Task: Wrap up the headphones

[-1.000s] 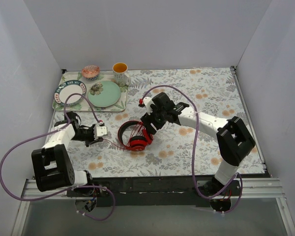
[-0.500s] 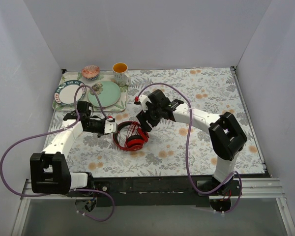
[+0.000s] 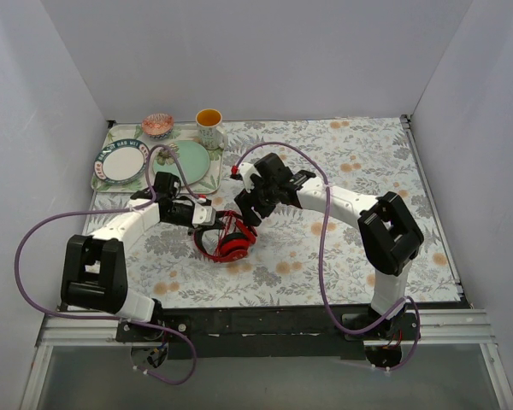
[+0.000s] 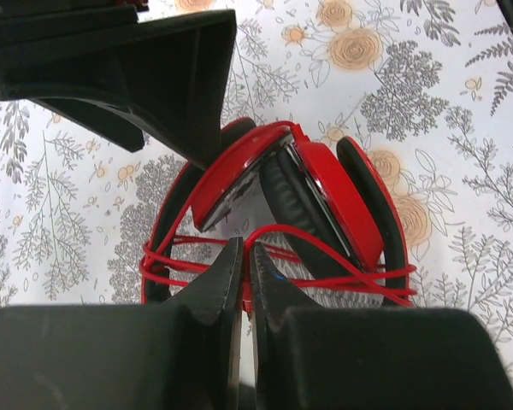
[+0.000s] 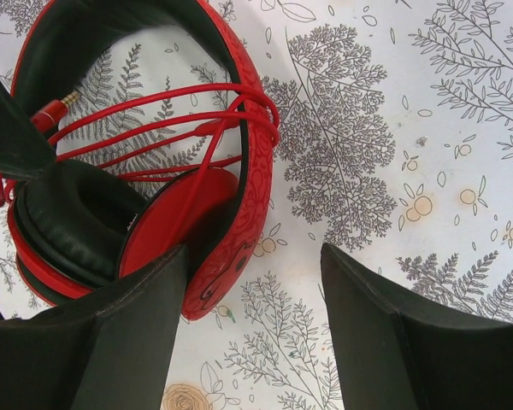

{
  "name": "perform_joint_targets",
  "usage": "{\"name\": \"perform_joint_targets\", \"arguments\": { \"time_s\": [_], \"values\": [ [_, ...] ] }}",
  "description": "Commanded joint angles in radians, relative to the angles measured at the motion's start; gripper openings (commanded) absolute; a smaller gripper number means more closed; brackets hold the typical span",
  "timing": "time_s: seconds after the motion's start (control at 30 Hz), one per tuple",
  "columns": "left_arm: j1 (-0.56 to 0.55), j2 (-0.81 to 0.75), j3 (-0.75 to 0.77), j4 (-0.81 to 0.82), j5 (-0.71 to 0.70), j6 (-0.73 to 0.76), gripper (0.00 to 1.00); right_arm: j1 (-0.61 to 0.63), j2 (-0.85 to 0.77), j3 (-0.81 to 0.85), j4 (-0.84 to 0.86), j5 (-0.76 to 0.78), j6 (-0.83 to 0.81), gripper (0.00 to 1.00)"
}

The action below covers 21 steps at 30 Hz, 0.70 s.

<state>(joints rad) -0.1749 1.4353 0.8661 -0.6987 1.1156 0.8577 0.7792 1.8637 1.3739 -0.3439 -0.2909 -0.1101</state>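
The red headphones [image 3: 228,242] lie folded on the floral cloth, mid-table. The thin red cable [image 5: 167,120] is wound several times across the black-and-red headband [image 5: 255,102], and its plug [image 5: 56,108] sticks out at the left. My left gripper [image 3: 209,215] is at the headphones' left side. In the left wrist view it [image 4: 246,254] is shut on a loop of the red cable [image 4: 325,256], just in front of the earcups [image 4: 329,201]. My right gripper [image 3: 246,215] is at the headphones' upper right. It [image 5: 255,256] is open, its left finger [image 5: 120,333] against an earcup [image 5: 167,231].
A tray [image 3: 103,181] at the back left holds two plates [image 3: 182,162], a pink bowl [image 3: 157,125] and an orange-rimmed mug [image 3: 209,126]. Thick purple robot cables [image 3: 34,235] loop beside both arms. White walls close the left, back and right sides.
My left gripper has swung right and away from me, up to the headphones, with the cable in it. The right gripper and the headphones shifted slightly left.
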Motion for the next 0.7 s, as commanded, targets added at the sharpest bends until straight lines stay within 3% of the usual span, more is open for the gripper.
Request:
{"name": "perform_joint_targets", "arguments": {
  "time_s": [0.0, 0.2, 0.67],
  "values": [
    [-0.008, 0.01, 0.005, 0.102, 0.135, -0.028, 0.0, 0.003, 0.034, 0.031, -0.029, 0.001, -0.017, 0.71],
    [-0.011, 0.004, 0.005, 0.12, 0.173, -0.033, 0.0, 0.003, 0.04, 0.042, -0.038, 0.006, -0.017, 0.7],
    [-0.047, -0.024, -0.03, 0.137, 0.109, 0.053, 0.0, 0.003, 0.049, 0.051, -0.049, 0.009, -0.013, 0.7]
  ]
}}
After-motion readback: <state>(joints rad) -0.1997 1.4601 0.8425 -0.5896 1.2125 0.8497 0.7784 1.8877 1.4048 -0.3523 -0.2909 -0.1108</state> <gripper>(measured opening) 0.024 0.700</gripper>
